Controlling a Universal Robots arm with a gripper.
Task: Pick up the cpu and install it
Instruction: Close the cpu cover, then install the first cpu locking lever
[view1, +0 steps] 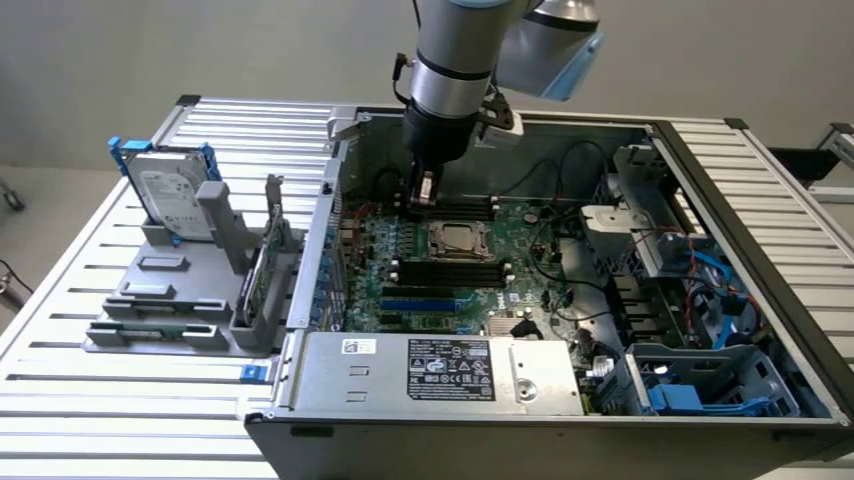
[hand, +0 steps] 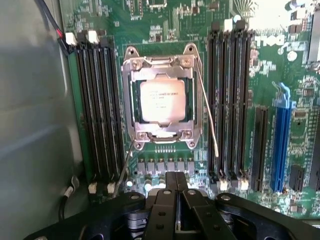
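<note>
The cpu (view1: 454, 240) lies flat in the socket (view1: 455, 252) at the middle of the green motherboard (view1: 534, 270), inside the open computer case (view1: 627, 300) on the slatted counter (view1: 67, 320). In the wrist view its dull silver top (hand: 161, 101) shows through the metal frame (hand: 131, 100), with a thin wire lever (hand: 207, 112) standing off the board just beside the frame. In the exterior view the gripper (view1: 423, 200) hangs inside the case at about 11 o'clock from the cpu, near it but not touching. Its dark fingers (hand: 162, 210) are pressed together with nothing between them. Black memory slots (view1: 447, 272) sit at 12 and 6 o'clock of the socket. A hard drive (view1: 174, 195) stands upright in a grey holder (view1: 174, 300) at 9 o'clock from the case.
</note>
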